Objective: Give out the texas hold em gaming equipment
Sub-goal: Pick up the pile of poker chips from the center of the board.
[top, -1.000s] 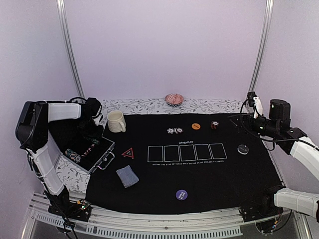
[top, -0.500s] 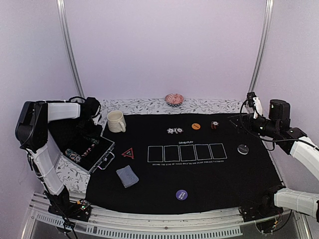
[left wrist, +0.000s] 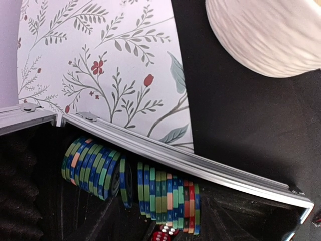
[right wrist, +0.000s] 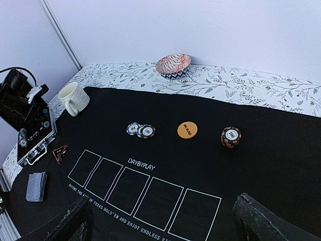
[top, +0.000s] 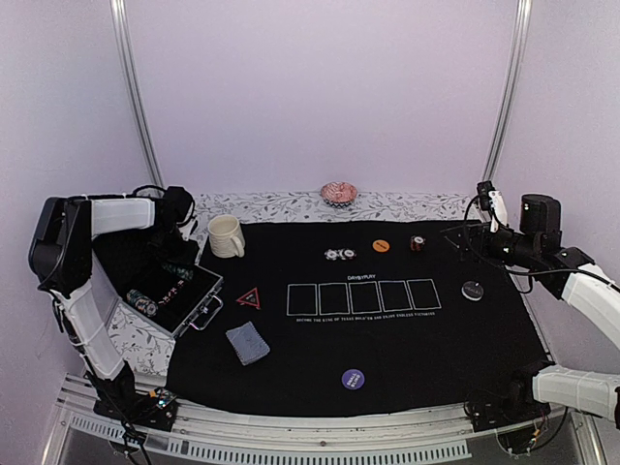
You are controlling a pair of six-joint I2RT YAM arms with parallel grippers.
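Left end effector (top: 178, 254): hung over the open case (top: 184, 295) beside the mug (top: 225, 235); it was part open.
Right end effector (right wrist: 161, 201): spread wide, empty, above the black mat's (top: 407, 339) right side.
Chips (left wrist: 165, 196): stood on edge in rows inside the case.
Deck of cards (top: 248, 342): lay face down on the mat, near the triangle (top: 249, 297).
Orange button (top: 381, 246): lay between two flat chips (top: 340, 255) and a small chip stack (top: 418, 243).

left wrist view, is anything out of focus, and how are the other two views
Left wrist: chips and floral cloth sharp, case inside nearly black. Top external: even purplish light, no glare. Right wrist: mat print sharp, own fingers at the bottom edge dark and blurred.
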